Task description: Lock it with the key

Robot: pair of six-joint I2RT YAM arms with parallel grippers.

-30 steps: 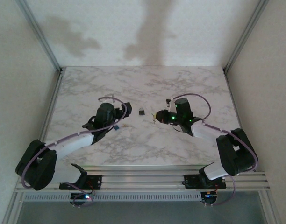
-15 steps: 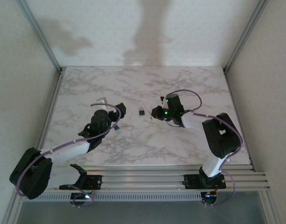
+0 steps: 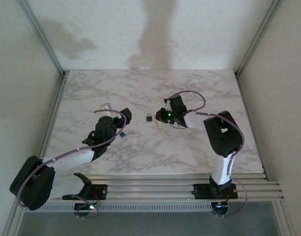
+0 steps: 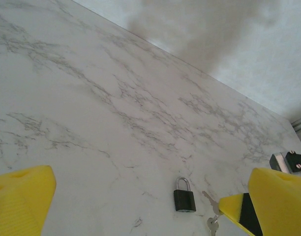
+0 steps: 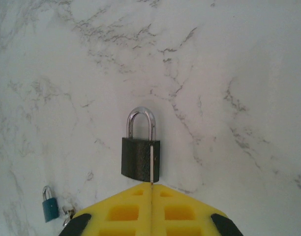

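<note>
Lab enclosure: marble table [image 3: 116,88], aluminium rails [image 3: 150,188], white walls [image 3: 199,29].

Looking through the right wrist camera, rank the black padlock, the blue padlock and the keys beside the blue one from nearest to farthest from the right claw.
1. black padlock: straight ahead, just beyond the tips of the shut right claw.
2. keys: low on the left, off to the claw's side.
3. blue padlock: farthest left, only just past the keys.

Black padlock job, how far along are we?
Only grasping the key looks finished. A key is held in the right fingers, pointing at the black padlock, not yet in it. The right fingers are shut, tips at its base; the left fingers hang open nearby. Remaining: insert the key and turn.
</note>
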